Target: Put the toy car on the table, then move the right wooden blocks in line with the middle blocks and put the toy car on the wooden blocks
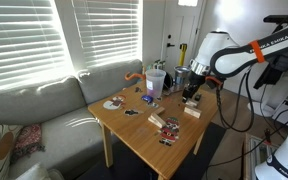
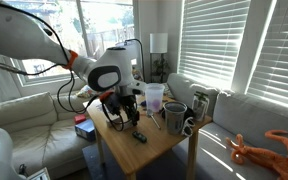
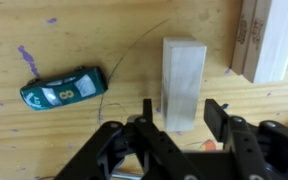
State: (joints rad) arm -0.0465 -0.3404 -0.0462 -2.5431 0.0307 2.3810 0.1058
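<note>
The toy car (image 3: 64, 89), dark teal-black with a pale number on its roof, lies on the table (image 3: 44, 140) in the wrist view. Its length runs nearly from 9 to 3 o'clock, slightly tilted, and nothing touches it. A purple scribble (image 3: 29, 60) marks the tabletop at 11 o'clock of the car. A thin dark thread (image 3: 134, 48) curves away from the car's 3 o'clock end toward 1 o'clock.

At 3 o'clock of the car, near but apart, lies a pale wooden block (image 3: 184, 65) with its long side running from 12 to 6 o'clock. The block's 6 o'clock end sits inside the gripper (image 3: 181, 116). The dark fingers (image 3: 216, 113) stand partway apart, one on each side of that end and very close to its faces. I cannot tell whether the pads press the wood or just clear it.

At 1 o'clock of the block, well apart from it, a stack of wooden pieces (image 3: 259, 35) reaches the frame's edge.

In an exterior view the white arm (image 1: 234, 55) reaches down at the table's far end. A clear cup (image 1: 156, 82) stands at 9 o'clock of the wrist, and a grey sofa (image 1: 34, 105) lies beyond the table at 9 o'clock. In an exterior view a mug (image 2: 174, 117) stands at 3 o'clock of the lowered arm, and an orange toy (image 2: 269, 148) lies on the sofa at 4 o'clock.
</note>
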